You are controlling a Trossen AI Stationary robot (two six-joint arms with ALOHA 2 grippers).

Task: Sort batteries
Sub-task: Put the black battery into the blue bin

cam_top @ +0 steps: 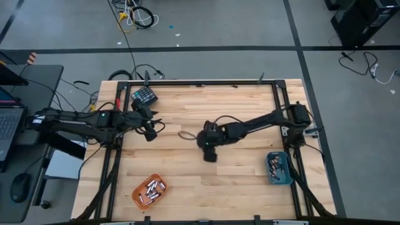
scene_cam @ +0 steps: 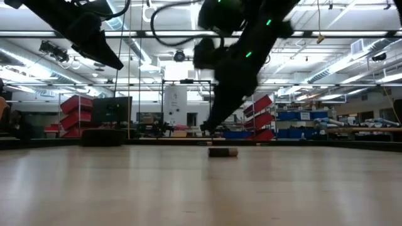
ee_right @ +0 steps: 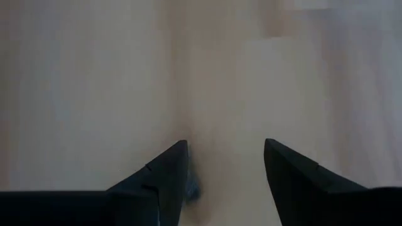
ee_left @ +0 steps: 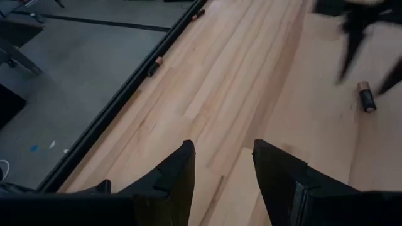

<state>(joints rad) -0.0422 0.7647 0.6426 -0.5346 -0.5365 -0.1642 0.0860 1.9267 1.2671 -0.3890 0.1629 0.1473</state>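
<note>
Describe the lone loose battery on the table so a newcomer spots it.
Start at the wooden table, mid-span between the two arms. The battery lies alone on bare wood under the right gripper; every other cell sits in the orange tray or blue tray.

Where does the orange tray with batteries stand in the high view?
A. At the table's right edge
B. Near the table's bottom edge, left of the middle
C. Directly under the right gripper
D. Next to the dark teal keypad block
B: the orange tray lies low on the table, left of the middle; the tray at the right edge is the blue tray.
</note>
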